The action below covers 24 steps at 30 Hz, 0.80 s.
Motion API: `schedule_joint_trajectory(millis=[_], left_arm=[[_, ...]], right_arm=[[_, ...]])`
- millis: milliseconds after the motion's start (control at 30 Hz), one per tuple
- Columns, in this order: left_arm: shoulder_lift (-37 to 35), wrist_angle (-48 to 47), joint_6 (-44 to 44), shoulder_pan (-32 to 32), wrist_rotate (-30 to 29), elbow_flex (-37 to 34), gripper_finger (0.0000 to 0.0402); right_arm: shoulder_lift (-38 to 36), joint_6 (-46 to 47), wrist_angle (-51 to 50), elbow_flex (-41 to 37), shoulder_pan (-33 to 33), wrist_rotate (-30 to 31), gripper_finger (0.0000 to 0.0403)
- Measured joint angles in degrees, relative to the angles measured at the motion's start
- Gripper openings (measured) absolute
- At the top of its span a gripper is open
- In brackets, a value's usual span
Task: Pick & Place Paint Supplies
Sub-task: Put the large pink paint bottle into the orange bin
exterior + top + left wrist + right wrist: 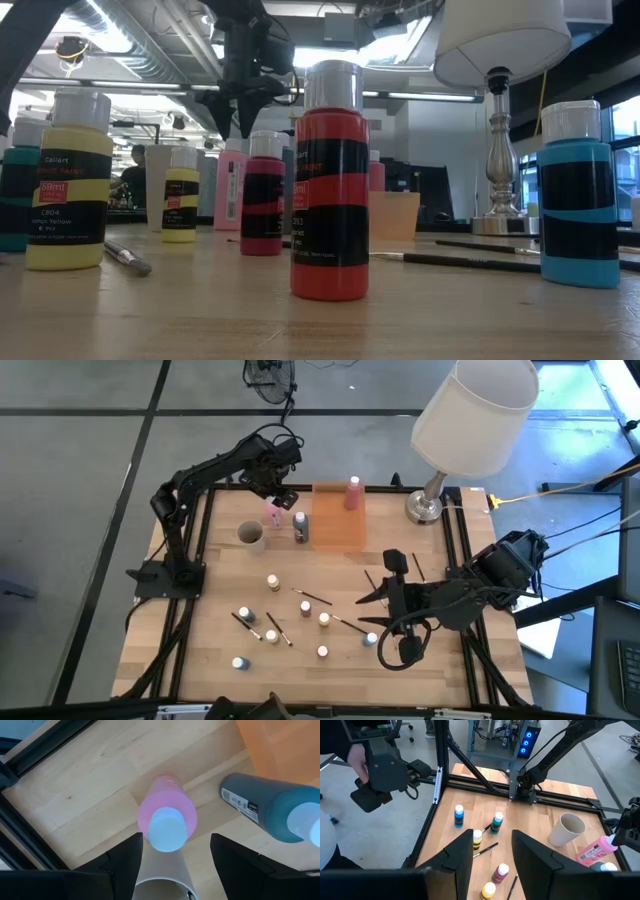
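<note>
A tall pink bottle with a white cap (167, 820) stands on the wood table beside a dark teal bottle (270, 805) and a white cup (250, 535). My left gripper (176, 840) hovers open above the pink bottle (273, 515), one finger on either side of its cap, apart from it. A second pink bottle (353, 492) stands on the orange tray (335, 525). Several tiny capped bottles (323, 620) and thin dark brushes (312, 597) lie scattered on the table's near half. My right gripper (385, 582) is open over the table's right side, near the brushes (485, 849).
A white-shaded lamp (470, 415) with a metal base (425, 508) stands at the far right corner. Black frame rails (200, 530) run along the table's sides. In the low view, red (330, 190), yellow (68, 190) and blue (578, 200) small bottles stand close to the near edge.
</note>
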Motion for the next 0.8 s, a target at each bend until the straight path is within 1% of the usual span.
schedule_joint_trajectory(millis=[800], left_arm=[[0.1, 0.0, -1.9, 0.1, 0.0, 0.0, 0.0229]], right_arm=[[0.0, 0.9, -0.1, 0.0, 0.0, -0.6, 0.0137]])
